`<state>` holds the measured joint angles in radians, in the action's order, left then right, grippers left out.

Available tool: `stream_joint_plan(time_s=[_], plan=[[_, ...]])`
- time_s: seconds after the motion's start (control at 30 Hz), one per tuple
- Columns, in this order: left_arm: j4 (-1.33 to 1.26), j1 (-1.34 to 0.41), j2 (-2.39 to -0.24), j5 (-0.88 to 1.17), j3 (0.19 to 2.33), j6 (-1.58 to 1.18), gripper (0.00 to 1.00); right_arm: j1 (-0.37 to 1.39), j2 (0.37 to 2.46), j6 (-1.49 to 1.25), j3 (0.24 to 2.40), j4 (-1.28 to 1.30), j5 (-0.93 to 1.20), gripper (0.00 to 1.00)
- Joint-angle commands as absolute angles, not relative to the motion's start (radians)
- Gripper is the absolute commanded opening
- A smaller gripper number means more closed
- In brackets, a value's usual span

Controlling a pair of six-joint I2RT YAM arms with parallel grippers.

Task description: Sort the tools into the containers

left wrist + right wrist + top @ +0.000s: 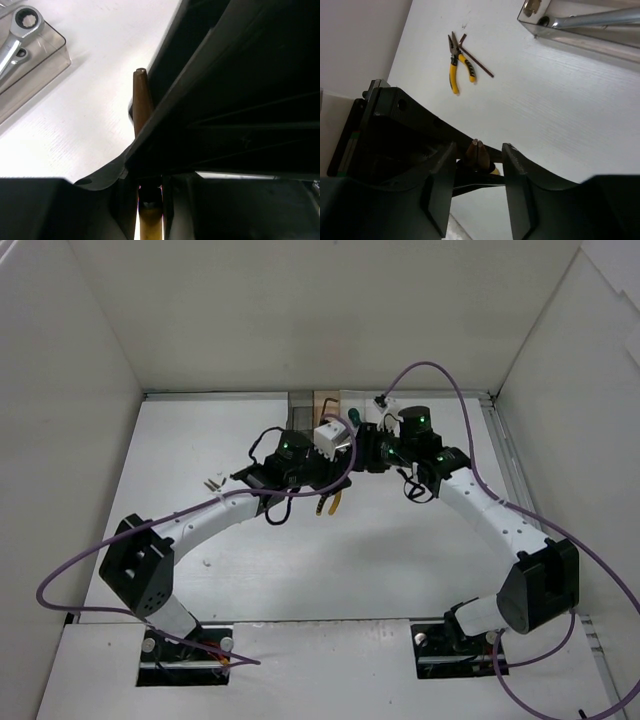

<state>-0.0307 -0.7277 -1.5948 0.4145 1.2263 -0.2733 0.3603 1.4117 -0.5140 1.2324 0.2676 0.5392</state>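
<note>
Right claw: closest to you in the right wrist view. Its two fingers stand apart, and the split nose of a brown-nosed tool sits between them with a gap on each side.
Left claw: closed tight on the same tool, with yellow showing below and the brown nose sticking up.
Both wrists show you: the ring end of the silver wrench lying in the clear low tray.
Only the right wrist shows you: yellow-handled pliers crossed by a thin dark rod on the table, well apart from the tray.
Only the top view shows you: both arms bent inward, meeting just in front of the organizer box, where a green-handled screwdriver stands.
</note>
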Motion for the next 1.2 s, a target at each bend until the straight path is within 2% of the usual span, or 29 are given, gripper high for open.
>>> stream_joint_plan(time_s=[0.0, 0.03, 0.1, 0.2, 0.33, 0.43, 0.6, 0.73, 0.93, 1.17], plan=[[-0.115, -0.723, -1.529, 0.419, 1.233, -0.287, 0.0, 0.356, 1.35, -0.54, 1.264, 0.187, 0.494, 0.41], [-0.117, -0.723, -1.525, 0.417, 1.232, -0.287, 0.0, 0.35, 1.345, -0.543, 1.269, 0.189, 0.477, 0.57], [-0.117, -0.701, -1.52, 0.417, 1.229, -0.287, 0.0, 0.321, 1.339, -0.555, 1.279, 0.189, 0.423, 0.72], [-0.114, -0.655, -1.514, 0.417, 1.235, -0.281, 0.0, 0.249, 1.321, -0.584, 1.266, 0.189, 0.374, 0.79], [-0.095, -0.578, -1.517, 0.371, 1.265, -0.247, 0.0, 0.189, 1.276, -0.586, 1.204, 0.202, 0.272, 0.81], [-0.089, -0.499, -1.551, 0.338, 1.337, -0.21, 0.0, 0.152, 1.258, -0.565, 1.152, 0.227, 0.279, 0.82], [-0.074, -0.393, -1.704, 0.267, 1.567, -0.16, 0.0, 0.121, 1.195, -0.528, 1.046, 0.25, 0.304, 0.82], [-0.202, -0.322, -1.86, 0.281, 1.71, -0.178, 0.0, 0.115, 1.123, -0.486, 0.983, 0.277, 0.313, 0.83], [-0.212, -0.299, -2.091, 0.339, 1.978, -0.218, 0.0, 0.107, 1.048, -0.453, 0.94, 0.317, 0.331, 0.83], [-0.317, -0.29, -2.294, 0.314, 2.097, -0.29, 0.0, 0.104, 0.966, -0.402, 0.884, 0.368, 0.365, 0.83]])
